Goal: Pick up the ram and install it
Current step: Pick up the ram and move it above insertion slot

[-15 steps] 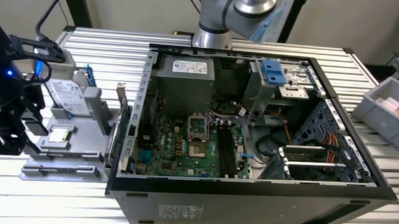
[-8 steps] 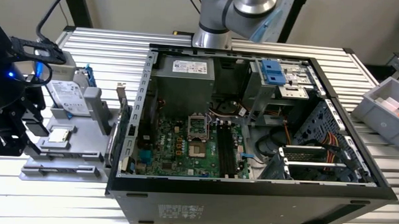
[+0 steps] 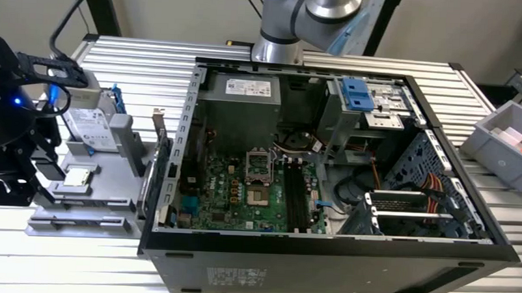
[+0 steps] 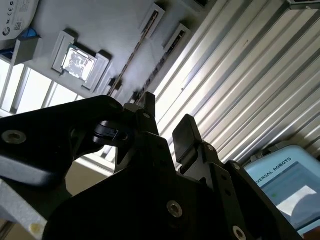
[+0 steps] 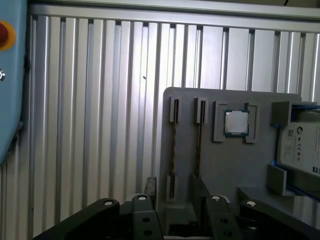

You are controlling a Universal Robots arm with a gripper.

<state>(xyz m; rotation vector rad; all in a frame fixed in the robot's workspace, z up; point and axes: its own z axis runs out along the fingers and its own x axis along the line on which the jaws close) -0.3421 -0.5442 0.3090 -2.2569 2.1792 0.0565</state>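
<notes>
Two ram sticks stand on edge in slots of a grey holder. In the first wrist view they show as thin lines, one ram stick beside the other. In the second wrist view one ram stick runs past my fingertips. My black gripper is open above the near end of the holder, holding nothing, with one finger beside the slots. In the exterior view the gripper hangs at that view's left, beside the holder.
The holder also carries a square silver CPU and a silver hard drive with blue brackets. The open computer case lies on the ribbed metal table, its motherboard memory slots exposed. A teach pendant lies nearby, and a grey bin stands at the right.
</notes>
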